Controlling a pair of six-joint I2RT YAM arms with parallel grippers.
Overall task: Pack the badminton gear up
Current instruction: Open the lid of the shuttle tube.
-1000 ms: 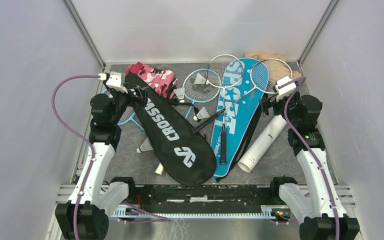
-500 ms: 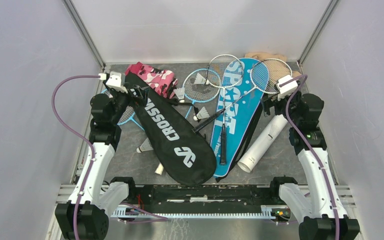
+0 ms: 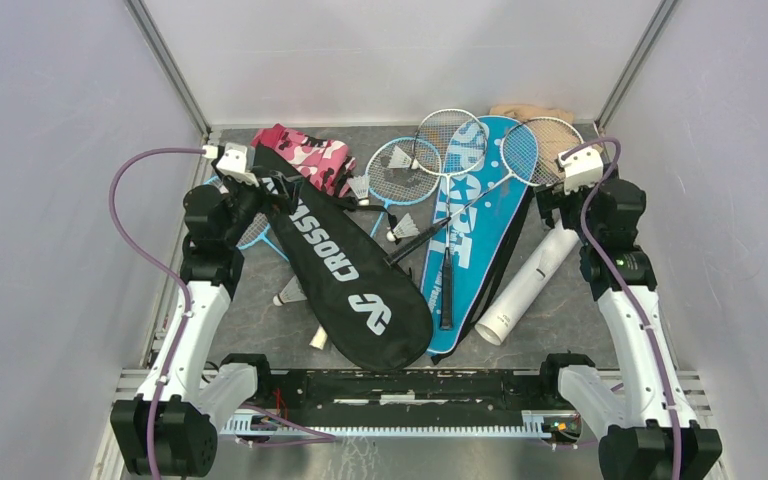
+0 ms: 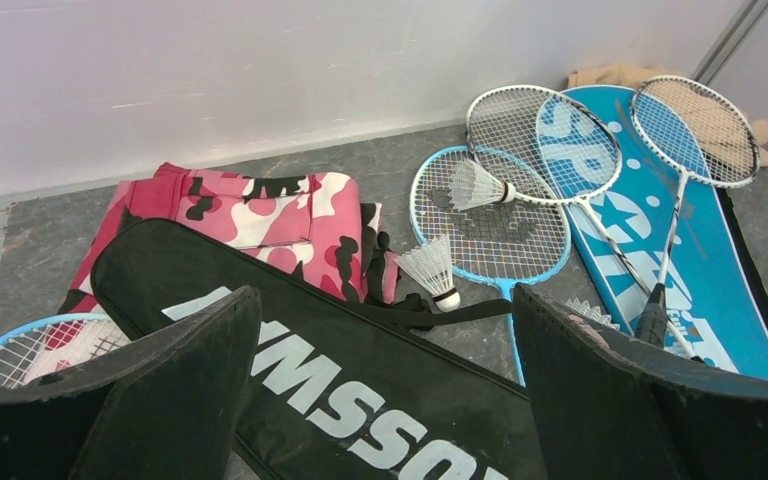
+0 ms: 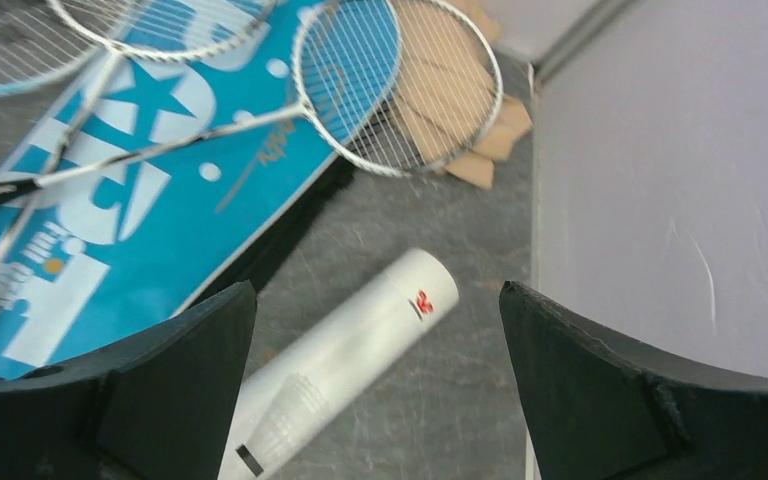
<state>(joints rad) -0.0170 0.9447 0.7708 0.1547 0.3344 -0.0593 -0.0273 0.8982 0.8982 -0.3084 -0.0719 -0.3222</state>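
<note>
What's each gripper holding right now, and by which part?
Nothing. The left gripper is open over the black CROSSWAY cover, and the right gripper is open over the white tube. Neither has its jaws closed on anything.

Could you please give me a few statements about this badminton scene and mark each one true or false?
1. The left gripper and the right gripper are both open and hold nothing. True.
2. The white tube stands upright. False: it lies on its side, to the right of the blue cover.
3. A silver racket lies on the blue cover. True.
4. The pink camouflage cloth lies by the arm bases. False: it is at the far side, near the back wall, partly under the black cover.
5. The beige cloth sits in the far right corner. True.
</note>
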